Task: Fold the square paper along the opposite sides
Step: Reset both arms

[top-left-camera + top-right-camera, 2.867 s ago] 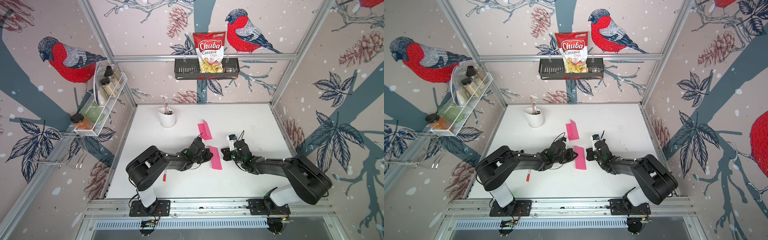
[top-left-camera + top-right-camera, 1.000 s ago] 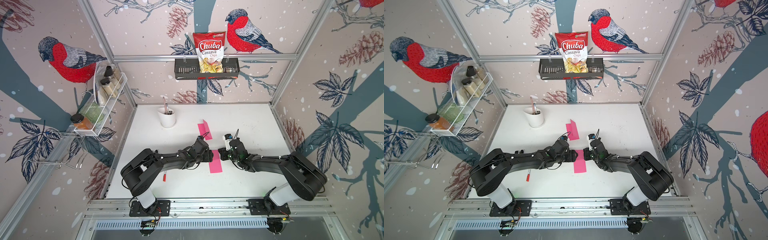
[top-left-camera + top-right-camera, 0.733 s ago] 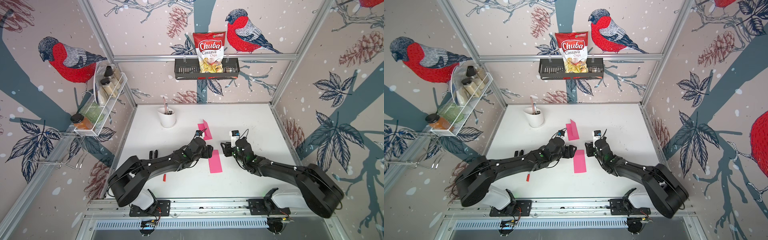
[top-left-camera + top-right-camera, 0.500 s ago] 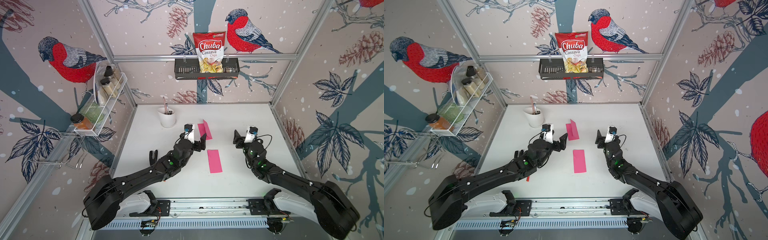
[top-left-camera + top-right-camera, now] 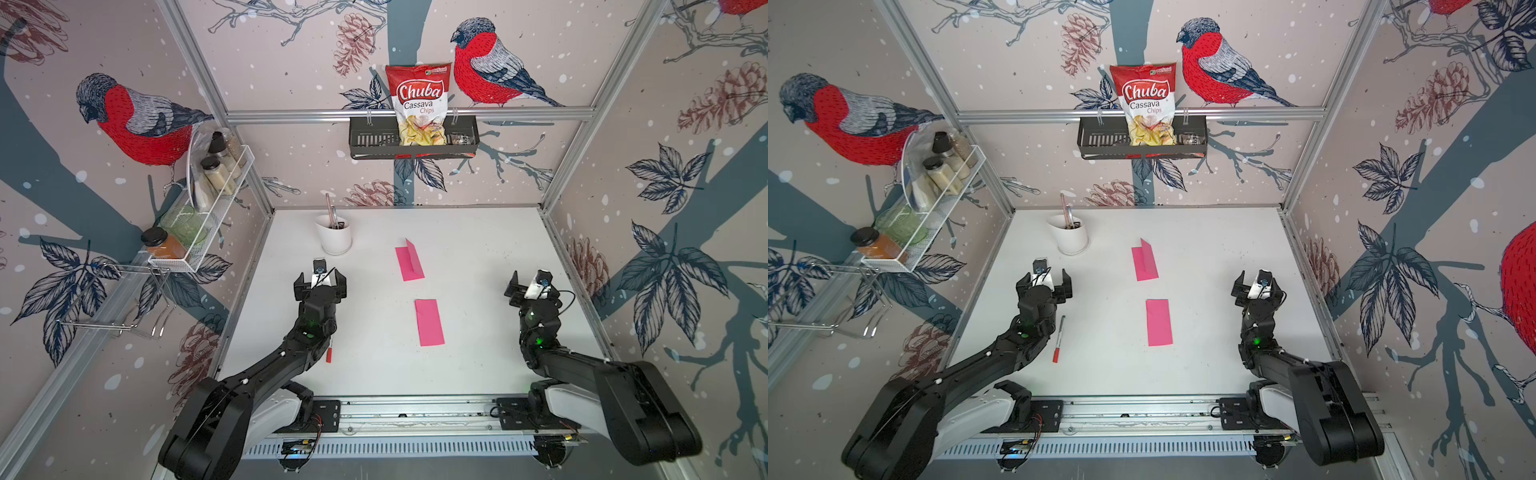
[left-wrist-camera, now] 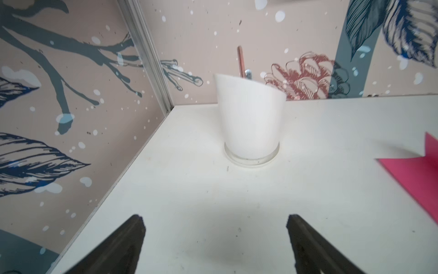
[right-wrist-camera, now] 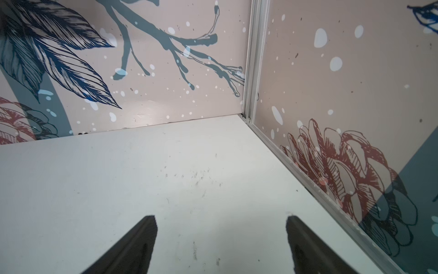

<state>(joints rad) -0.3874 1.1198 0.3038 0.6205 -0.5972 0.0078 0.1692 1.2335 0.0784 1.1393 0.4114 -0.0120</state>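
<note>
The pink paper [image 5: 429, 322] [image 5: 1159, 322] lies flat in the middle of the white table as a narrow rectangle, with nothing touching it. My left gripper [image 5: 320, 279] [image 5: 1044, 280] [image 6: 215, 220] hovers well to its left, open and empty, facing the back left corner. My right gripper [image 5: 532, 286] [image 5: 1258, 286] [image 7: 221, 219] hangs well to the paper's right near the side wall, open and empty too. A second pink paper [image 5: 409, 259] [image 5: 1145, 259] [image 6: 417, 180] lies farther back with one flap standing up.
A white cup [image 5: 333, 239] [image 6: 251, 118] with pens stands at the back left. A red marker [image 5: 1058, 340] lies beside the left arm. A wire rack [image 5: 199, 208] with jars hangs on the left wall; a black basket [image 5: 413, 137] with a chips bag hangs on the back wall.
Both grippers have let go and opened. Both arms have risen and swung away from the pink paper to their own sides. The paper stays flat in the middle.
</note>
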